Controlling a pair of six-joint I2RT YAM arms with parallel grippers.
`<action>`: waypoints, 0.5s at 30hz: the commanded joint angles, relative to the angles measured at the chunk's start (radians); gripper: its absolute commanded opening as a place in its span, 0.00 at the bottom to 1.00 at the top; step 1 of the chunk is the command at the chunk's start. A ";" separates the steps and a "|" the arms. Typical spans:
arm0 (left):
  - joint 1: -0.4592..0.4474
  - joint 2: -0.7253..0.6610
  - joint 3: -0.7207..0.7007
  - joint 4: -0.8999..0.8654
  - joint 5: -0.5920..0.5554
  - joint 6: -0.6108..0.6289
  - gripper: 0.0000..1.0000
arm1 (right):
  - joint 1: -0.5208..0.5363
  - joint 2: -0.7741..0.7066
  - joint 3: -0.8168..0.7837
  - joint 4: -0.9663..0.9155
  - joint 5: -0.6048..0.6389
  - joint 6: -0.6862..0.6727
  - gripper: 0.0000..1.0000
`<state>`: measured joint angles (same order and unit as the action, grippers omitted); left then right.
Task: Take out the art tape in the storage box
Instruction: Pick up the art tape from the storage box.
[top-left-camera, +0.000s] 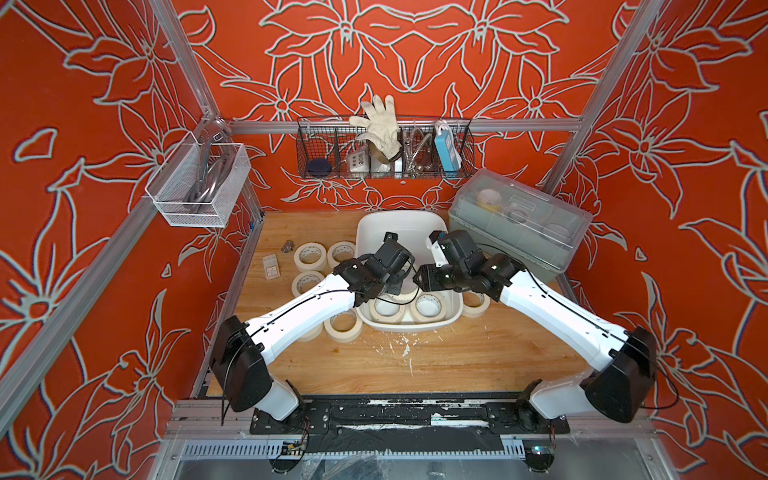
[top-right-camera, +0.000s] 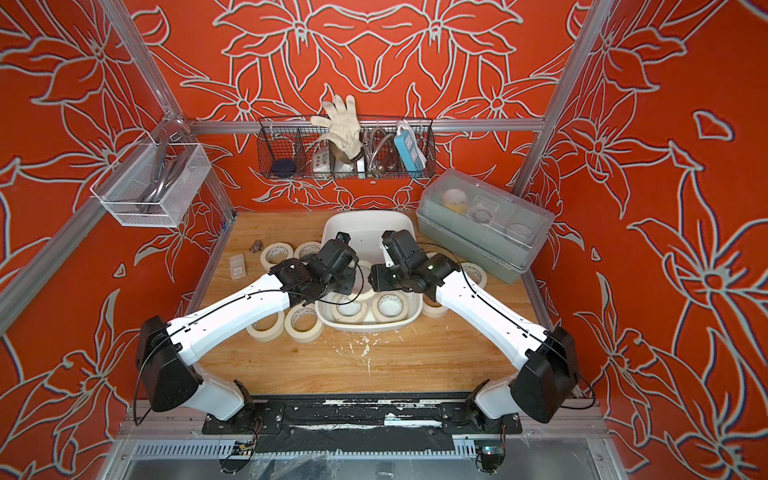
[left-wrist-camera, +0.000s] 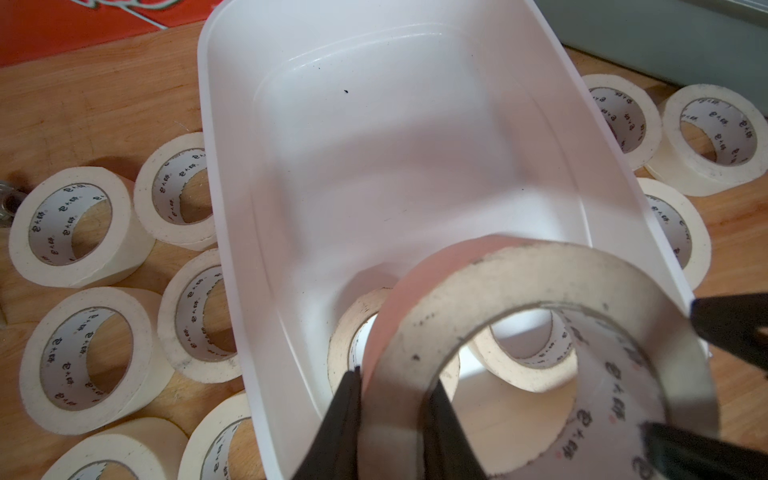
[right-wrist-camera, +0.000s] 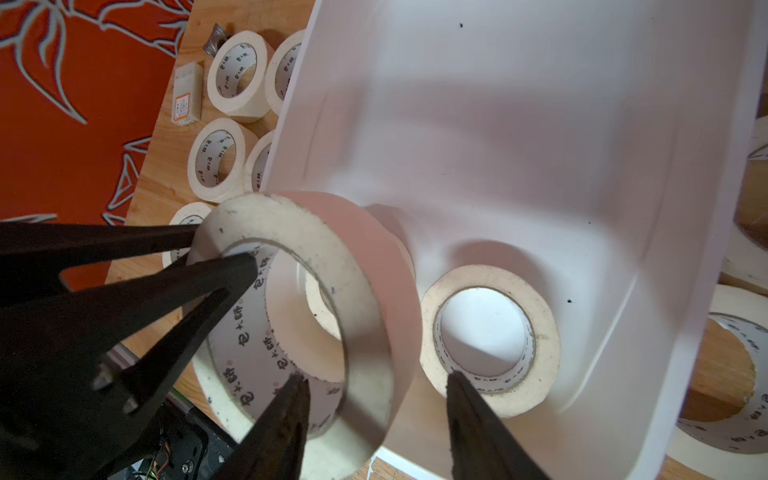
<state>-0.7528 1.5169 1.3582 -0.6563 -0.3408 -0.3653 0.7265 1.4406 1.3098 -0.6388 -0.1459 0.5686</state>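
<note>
The left gripper (left-wrist-camera: 392, 376) is pinched tight on the wall of one art tape roll (left-wrist-camera: 532, 274). It holds that roll tilted, just over the near end of the storage box (top-left-camera: 399, 224). The right gripper (right-wrist-camera: 376, 375) is at the other side of the same roll. Its two fingers are spread apart, one inside the hole and one outside, with a little gap to the wall.

Under the held roll, two more rolls (right-wrist-camera: 486, 277) lie flat side by side on the floor of the box. The far part of the box shows only its white floor.

On the counter (top-left-camera: 415, 374), six rolls (left-wrist-camera: 124, 257) lie by the left side of the box. Three rolls (left-wrist-camera: 671, 124) lie by its right side. That makes twelve rolls in all.

A small flat pack (top-left-camera: 271, 266) and a little metal bit (top-left-camera: 287, 246) lie past the left rolls.

A grey-green box (top-left-camera: 519, 224) with a clear lid sits at the far right. I cannot tell what the round things inside it are. A black wire basket (top-left-camera: 316, 145) on the wall holds one glove (top-left-camera: 380, 120) and a blue power strip (top-left-camera: 444, 151).
</note>
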 joint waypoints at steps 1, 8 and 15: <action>-0.003 -0.044 -0.004 0.013 -0.016 -0.018 0.01 | 0.016 0.022 0.034 0.014 0.050 0.011 0.57; -0.003 -0.056 -0.005 0.014 -0.006 -0.027 0.01 | 0.019 0.069 0.053 -0.001 0.101 0.005 0.52; -0.003 -0.059 -0.010 0.008 -0.005 -0.029 0.05 | 0.019 0.093 0.068 -0.022 0.135 -0.004 0.20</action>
<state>-0.7551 1.5005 1.3548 -0.6468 -0.3397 -0.3866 0.7452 1.5276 1.3537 -0.6327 -0.0498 0.5720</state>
